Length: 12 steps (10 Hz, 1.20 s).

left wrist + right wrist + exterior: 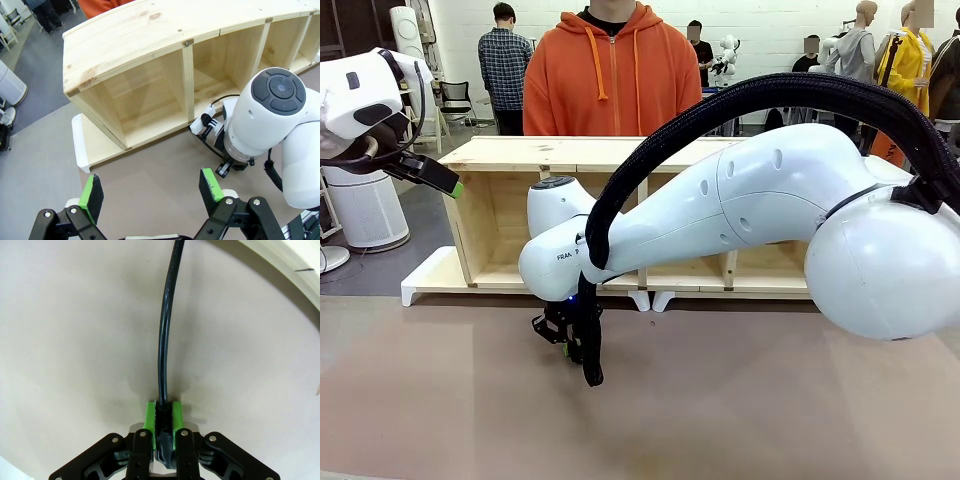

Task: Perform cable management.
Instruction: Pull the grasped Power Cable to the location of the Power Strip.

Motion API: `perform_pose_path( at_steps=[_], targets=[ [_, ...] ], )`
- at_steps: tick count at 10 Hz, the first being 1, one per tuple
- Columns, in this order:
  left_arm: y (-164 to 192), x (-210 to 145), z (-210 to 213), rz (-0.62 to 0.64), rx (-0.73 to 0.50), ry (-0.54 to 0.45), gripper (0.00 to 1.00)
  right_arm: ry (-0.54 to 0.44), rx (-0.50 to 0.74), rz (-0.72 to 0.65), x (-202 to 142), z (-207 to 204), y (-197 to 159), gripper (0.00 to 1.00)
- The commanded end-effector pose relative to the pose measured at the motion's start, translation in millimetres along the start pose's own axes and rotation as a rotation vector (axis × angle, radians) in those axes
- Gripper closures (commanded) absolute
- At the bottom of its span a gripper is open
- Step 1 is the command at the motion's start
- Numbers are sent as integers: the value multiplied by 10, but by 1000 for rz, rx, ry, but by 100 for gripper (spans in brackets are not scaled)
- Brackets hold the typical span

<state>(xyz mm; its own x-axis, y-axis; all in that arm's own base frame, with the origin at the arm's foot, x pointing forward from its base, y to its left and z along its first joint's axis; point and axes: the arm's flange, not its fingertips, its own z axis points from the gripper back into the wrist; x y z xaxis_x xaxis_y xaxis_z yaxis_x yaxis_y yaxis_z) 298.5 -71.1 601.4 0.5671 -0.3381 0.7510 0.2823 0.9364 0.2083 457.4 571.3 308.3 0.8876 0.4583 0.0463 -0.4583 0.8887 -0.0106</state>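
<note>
While the left hand (pixel 150 189) gapes, the right hand (pixel 163 414) clamps one cable (pixel 164 330) (black).

A robotics lab, I'd say: 2 white robot arms, left arm (pixel 355 95) and right arm (pixel 750 200), flank a plain table (pixel 770 420) bearing a bare wooden shelf (pixel 520 155), a person (pixel 610 75) in an orange hoodie stands opposite, others (pixel 505 60) stand by a white brick wall (pixel 770 15).
</note>
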Motion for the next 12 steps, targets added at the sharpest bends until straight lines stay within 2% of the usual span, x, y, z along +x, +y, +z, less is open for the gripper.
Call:
perform_pose_path(
  at_steps=[1,4,6,10,12],
  targets=[
    [3,-4,-10,11,3,-8,0,21,-10,52,-189,29,107,84],
    [3,-4,-10,11,3,-8,0,-12,10,106,-677,107,299,84],
    [3,-4,-10,11,3,-8,0,-61,-8,86,-1035,220,342,84],
    [3,-4,-10,11,3,-8,0,-202,-87,-41,-1772,482,349,84],
    [3,-4,-10,11,3,-8,0,-232,-115,-141,-2079,543,226,84]
  ],
)
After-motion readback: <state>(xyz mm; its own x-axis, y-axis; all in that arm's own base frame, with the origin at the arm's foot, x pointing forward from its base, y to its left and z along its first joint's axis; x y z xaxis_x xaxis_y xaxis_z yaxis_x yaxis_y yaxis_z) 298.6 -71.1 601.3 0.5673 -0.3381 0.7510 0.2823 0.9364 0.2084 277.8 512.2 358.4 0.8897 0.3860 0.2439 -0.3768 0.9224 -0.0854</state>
